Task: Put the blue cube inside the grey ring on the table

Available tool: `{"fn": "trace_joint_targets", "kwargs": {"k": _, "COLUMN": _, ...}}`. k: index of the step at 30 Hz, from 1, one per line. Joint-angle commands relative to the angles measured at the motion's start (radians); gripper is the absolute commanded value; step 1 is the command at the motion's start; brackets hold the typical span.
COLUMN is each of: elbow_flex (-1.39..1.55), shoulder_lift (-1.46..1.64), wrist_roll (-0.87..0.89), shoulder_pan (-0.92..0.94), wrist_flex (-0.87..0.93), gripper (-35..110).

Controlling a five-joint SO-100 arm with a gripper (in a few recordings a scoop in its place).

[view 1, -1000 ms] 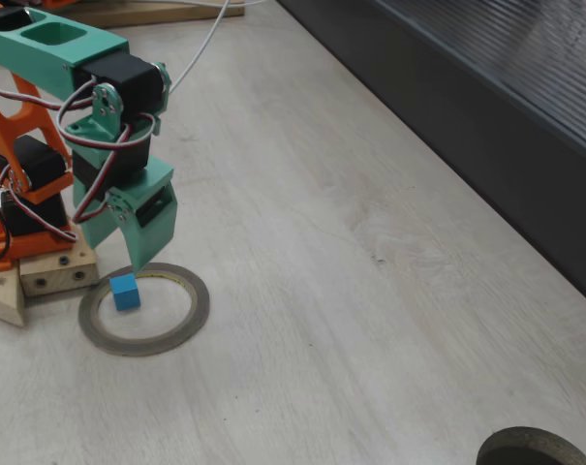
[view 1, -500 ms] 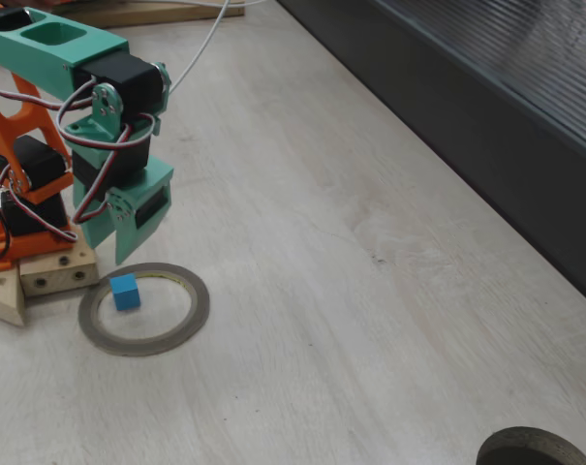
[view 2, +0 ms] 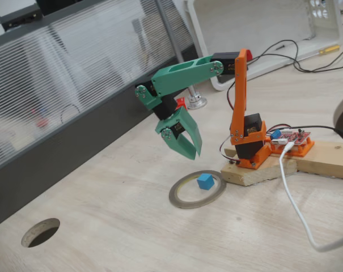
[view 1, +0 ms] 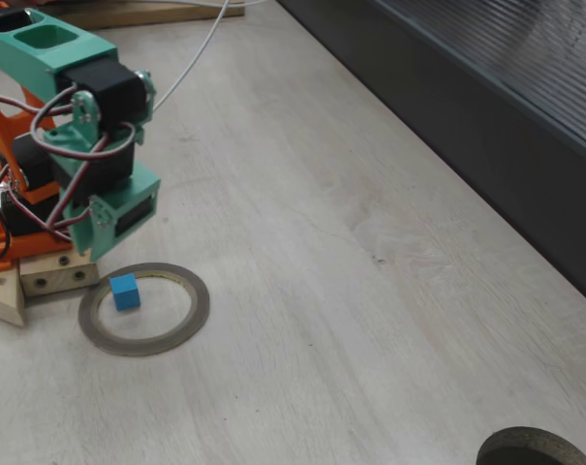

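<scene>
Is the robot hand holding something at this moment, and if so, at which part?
Nothing is held. The hand is shut and raised above the table, apart from the blue cube, which lies inside the grey ring.

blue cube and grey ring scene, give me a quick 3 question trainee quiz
1. True or false: the blue cube lies inside the grey ring.
2. Does the gripper touch the cube? A) it grips it B) it hangs above, apart C) it presses it flat
3. Fill in: the ring lies flat on the ____.

Key: 1 true. 2 B. 3 table.
</scene>
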Motion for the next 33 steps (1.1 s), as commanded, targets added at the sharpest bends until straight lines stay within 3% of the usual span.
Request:
{"fn": "trace_joint_targets", "kwargs": {"k": 1, "elbow_flex": -0.026, "shoulder_lift": 0.032, "wrist_roll": 0.015, "shoulder_pan": 0.072, "wrist_flex": 0.023, "gripper": 9}}
{"fn": "trace_joint_targets", "kwargs": {"k": 33, "elbow_flex": -0.012, "shoulder_lift": 0.012, "wrist_roll": 0.008, "shoulder_pan": 0.066, "wrist_flex": 0.025, "gripper": 9}}
